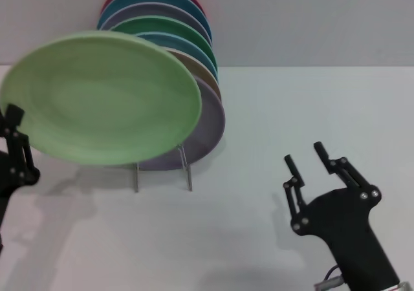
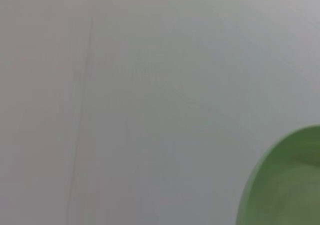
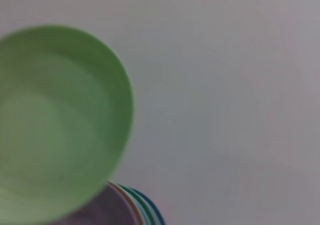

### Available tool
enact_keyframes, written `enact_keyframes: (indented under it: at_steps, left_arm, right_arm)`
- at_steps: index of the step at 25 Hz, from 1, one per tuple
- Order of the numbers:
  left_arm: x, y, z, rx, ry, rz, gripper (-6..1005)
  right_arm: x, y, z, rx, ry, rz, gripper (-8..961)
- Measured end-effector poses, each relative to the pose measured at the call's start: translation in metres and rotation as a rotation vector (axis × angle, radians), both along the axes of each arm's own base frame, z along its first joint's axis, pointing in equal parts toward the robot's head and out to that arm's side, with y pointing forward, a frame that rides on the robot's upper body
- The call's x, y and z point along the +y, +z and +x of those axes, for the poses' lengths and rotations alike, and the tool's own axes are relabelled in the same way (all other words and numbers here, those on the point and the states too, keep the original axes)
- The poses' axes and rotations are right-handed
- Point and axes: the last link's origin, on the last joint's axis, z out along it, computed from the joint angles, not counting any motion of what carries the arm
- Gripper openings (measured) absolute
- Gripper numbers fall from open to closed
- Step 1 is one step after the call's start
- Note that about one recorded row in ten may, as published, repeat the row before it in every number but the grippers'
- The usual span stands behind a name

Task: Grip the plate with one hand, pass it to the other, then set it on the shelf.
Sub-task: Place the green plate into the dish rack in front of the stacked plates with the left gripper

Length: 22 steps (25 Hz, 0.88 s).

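I see my black angular left gripper (image 1: 14, 150) holding the large pale mint green matte plate (image 1: 103, 97) by its left rim, raised and tilted in front of the thin silver wire plate rack (image 1: 186, 168) filled with coloured plates (image 1: 187, 45). My black right gripper (image 1: 309, 163) hangs low on the right, well apart from it, fingers partly open around nothing.

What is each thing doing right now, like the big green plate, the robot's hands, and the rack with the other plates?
plate: lifted off the table, tilted, held at its left edge.
left gripper: at the plate's left edge, holding it.
right gripper: open, empty, low on the right, apart from the plate.
shelf: standing on the table, holding a row of upright plates.
lilac plate: upright, frontmost in the shelf.
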Motion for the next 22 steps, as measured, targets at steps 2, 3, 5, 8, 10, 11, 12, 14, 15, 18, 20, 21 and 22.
enact_keyframes:
  at_steps: [2,3,5,8,10,11,12,14,15,18,20,21,22]
  left_arm:
    - [0.006,0.006,0.0,0.029,-0.017,0.027,40]
    - [0.01,0.009,0.0,0.048,-0.027,0.038,40]
    - [0.018,0.015,0.001,0.094,-0.049,0.055,39]
    - [0.027,0.019,0.003,0.166,-0.071,0.086,39]
    - [0.031,0.02,0.005,0.22,-0.081,0.111,38]
    - [0.034,0.021,0.006,0.25,-0.086,0.123,38]
    - [0.038,0.022,0.007,0.307,-0.093,0.141,38]
    - [0.04,0.022,0.007,0.334,-0.096,0.147,37]
    - [0.041,0.021,0.007,0.356,-0.1,0.149,37]
    - [0.043,0.019,0.007,0.416,-0.111,0.145,36]
    - [0.044,0.017,0.006,0.448,-0.114,0.134,37]
    - [0.045,0.015,0.006,0.464,-0.112,0.127,37]
    - [0.045,0.012,0.005,0.479,-0.109,0.12,38]
  right_arm:
    - [0.005,0.002,0.005,0.0,-0.015,0.012,358]
    - [0.007,0.004,0.006,-0.002,-0.022,0.019,358]
    - [0.013,0.007,0.009,-0.003,-0.04,0.04,358]
    - [0.02,0.012,0.013,-0.001,-0.059,0.072,358]
    - [0.023,0.015,0.014,0.001,-0.07,0.09,359]
    - [0.025,0.016,0.015,0.0,-0.077,0.098,359]
    - [0.026,0.018,0.017,0.0,-0.085,0.106,359]
    - [0.029,0.02,0.02,0.0,-0.105,0.121,359]
    - [0.031,0.021,0.022,0.001,-0.121,0.129,359]
    - [0.034,0.024,0.026,0.002,-0.147,0.142,359]
    - [0.036,0.025,0.028,-0.002,-0.16,0.151,359]
    - [0.039,0.027,0.031,-0.007,-0.173,0.16,359]
    - [0.039,0.027,0.031,-0.007,-0.173,0.16,359]
